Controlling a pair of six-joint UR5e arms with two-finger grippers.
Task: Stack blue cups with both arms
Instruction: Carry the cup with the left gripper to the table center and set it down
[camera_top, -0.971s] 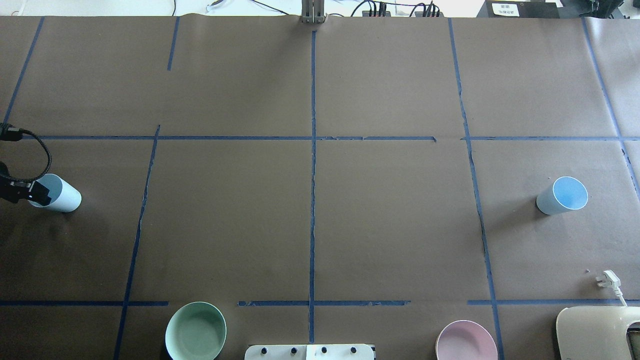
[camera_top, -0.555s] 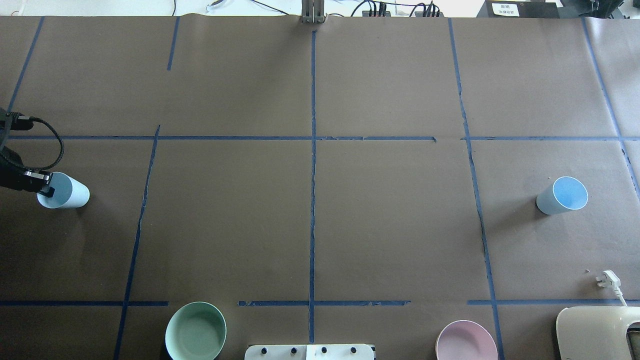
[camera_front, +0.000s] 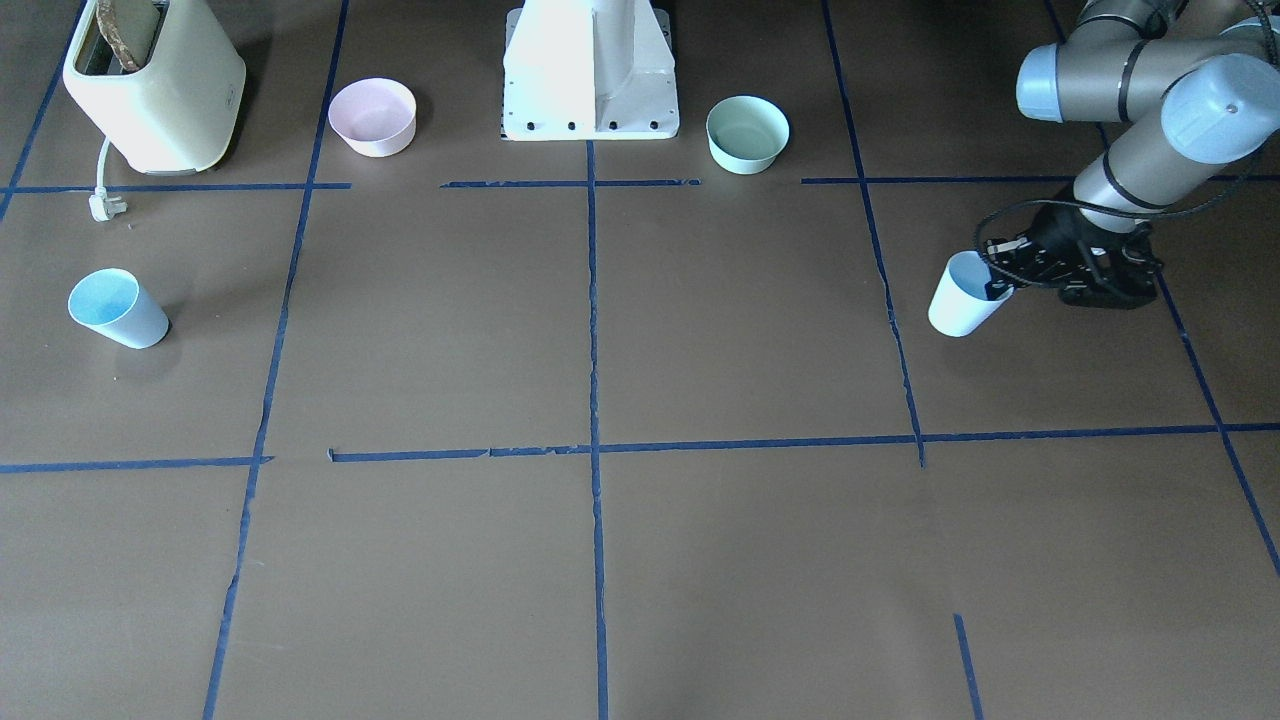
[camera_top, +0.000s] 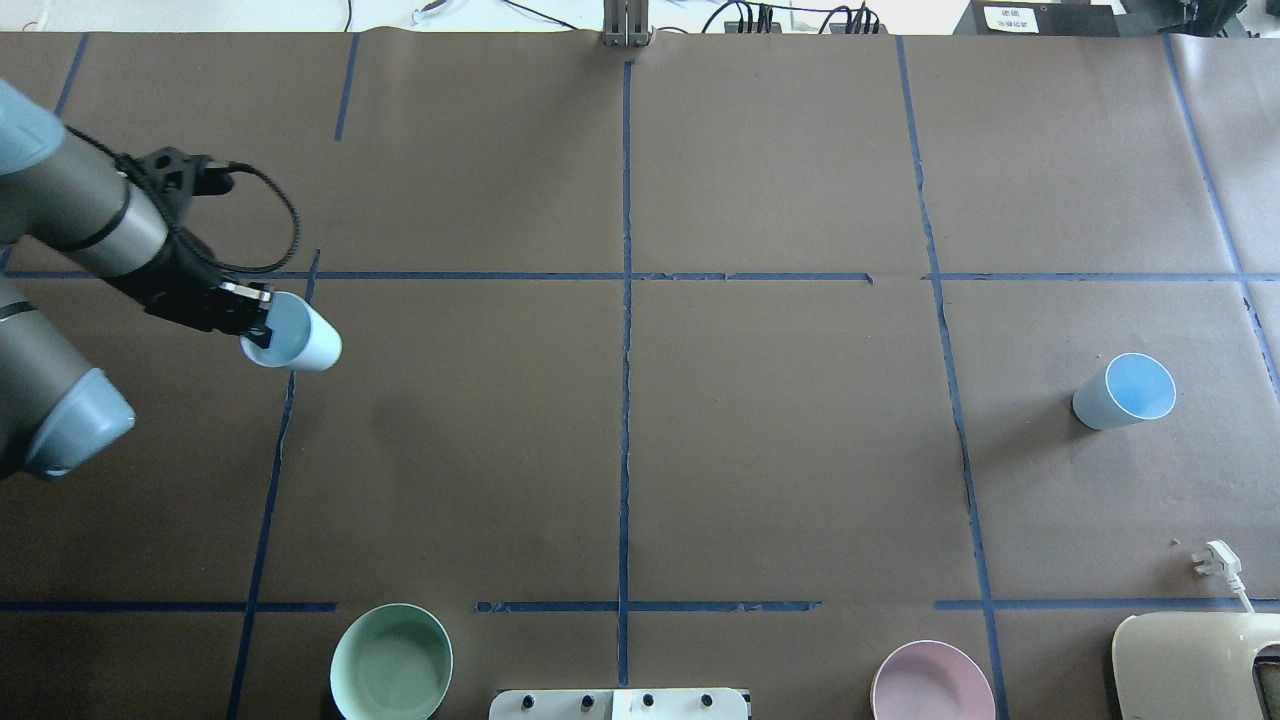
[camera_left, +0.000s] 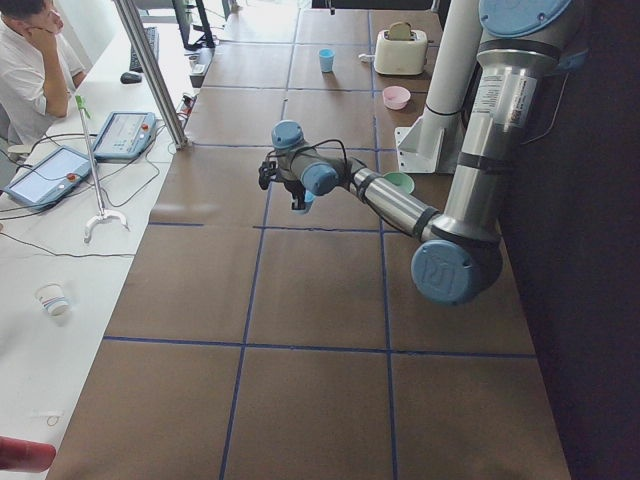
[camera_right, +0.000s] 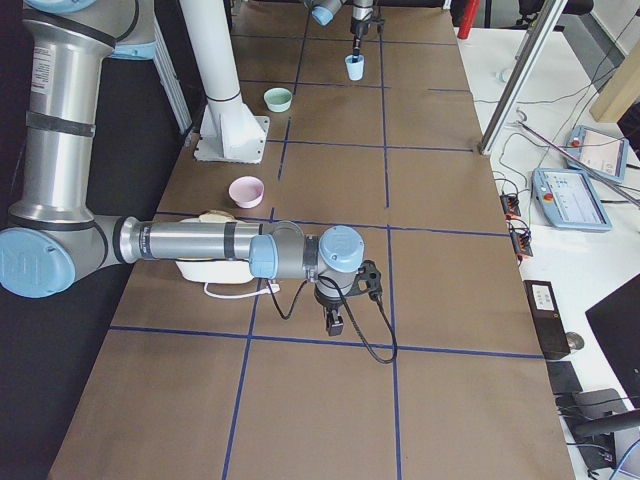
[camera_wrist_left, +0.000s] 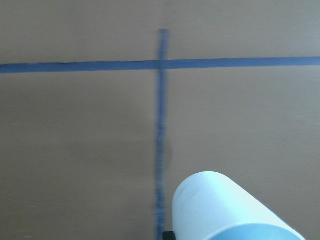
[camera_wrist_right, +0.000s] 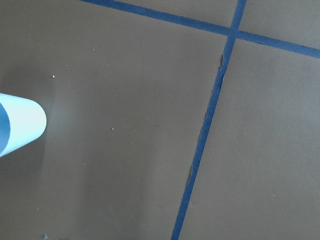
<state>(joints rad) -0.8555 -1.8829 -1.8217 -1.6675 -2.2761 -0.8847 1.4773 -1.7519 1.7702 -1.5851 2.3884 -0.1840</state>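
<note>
Risks first. The held blue cup (camera_top: 298, 345) is pinched at the rim only, one finger inside and one outside (thin wall, little bearing area), so it could be pivoted or slipped loose by a quick swing. It is carried tilted, base toward 4 o'clock in the overhead view. If that tilt is kept, the other cup's rim could be clipped and the light tumbler tipped rather than nested. A meeting of both arms over mid-desk could also be mistimed.

Left arm (camera_top: 75, 215): entered from 9 o'clock, forearm angled toward 4 o'clock, wrist bent down. Left claw (camera_top: 262, 335) is closed on the cup wall. The cup is judged clear of the desk (camera_top: 780, 450), at about 9 o'clock of it.

Second blue cup (camera_top: 1125, 392): upright on the desk at 3 o'clock, untouched.

Right arm (camera_right: 190, 243): stretched low along the desk in the right-side view, right claw (camera_right: 335, 325) pointed down. It is open. The second cup is caught at the 9 o'clock edge of its wrist view.
</note>
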